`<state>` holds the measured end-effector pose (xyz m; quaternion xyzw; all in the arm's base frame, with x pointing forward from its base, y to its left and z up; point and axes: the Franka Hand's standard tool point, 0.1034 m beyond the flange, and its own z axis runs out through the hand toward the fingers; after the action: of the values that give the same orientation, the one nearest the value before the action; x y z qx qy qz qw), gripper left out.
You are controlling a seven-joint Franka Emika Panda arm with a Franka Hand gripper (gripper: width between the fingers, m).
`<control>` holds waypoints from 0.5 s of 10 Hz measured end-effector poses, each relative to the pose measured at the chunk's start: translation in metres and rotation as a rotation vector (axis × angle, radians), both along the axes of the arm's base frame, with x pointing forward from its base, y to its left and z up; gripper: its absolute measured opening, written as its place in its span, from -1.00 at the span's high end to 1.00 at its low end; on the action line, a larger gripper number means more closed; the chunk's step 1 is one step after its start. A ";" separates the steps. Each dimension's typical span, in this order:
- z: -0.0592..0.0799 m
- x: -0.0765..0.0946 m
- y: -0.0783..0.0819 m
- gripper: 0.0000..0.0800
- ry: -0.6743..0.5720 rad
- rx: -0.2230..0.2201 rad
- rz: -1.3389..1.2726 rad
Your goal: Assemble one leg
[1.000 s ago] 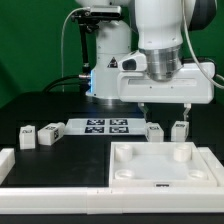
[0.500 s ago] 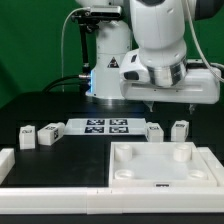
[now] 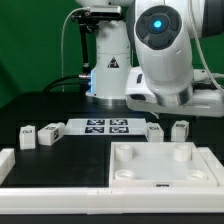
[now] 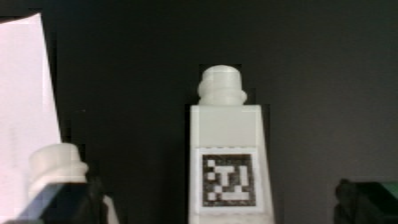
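In the wrist view a leg (image 4: 224, 140), a small white block with a rounded peg end and a black-and-white tag, lies between my open gripper's (image 4: 214, 206) dark fingertips (image 4: 366, 200). The gripper touches nothing. A second leg (image 4: 61, 165) lies beside it, by the other fingertip. In the exterior view my gripper hangs over two legs (image 3: 155, 130) (image 3: 180, 128) at the exterior view's right, its fingers hidden by the arm. Two more legs (image 3: 25, 136) (image 3: 47, 132) lie at the exterior view's left.
The large white square panel (image 3: 160, 175) with corner sockets lies in front; the marker board's edge shows in the wrist view (image 4: 22, 90). The marker board (image 3: 105, 126) lies between the leg pairs. A white rail (image 3: 20, 170) runs along the front left.
The arm's wrist and hand have swung toward the exterior view's right and tilted. The legs and panel have not moved.
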<state>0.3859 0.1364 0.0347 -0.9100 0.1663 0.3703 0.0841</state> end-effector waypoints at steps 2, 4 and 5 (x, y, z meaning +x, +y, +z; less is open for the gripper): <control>-0.010 -0.002 0.004 -0.62 0.004 -0.021 -0.014; -0.019 -0.007 0.008 -0.62 0.011 -0.034 -0.016; -0.021 -0.009 0.010 -0.62 0.020 -0.043 -0.021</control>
<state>0.3769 0.1462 0.0138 -0.9061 0.1844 0.3748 0.0668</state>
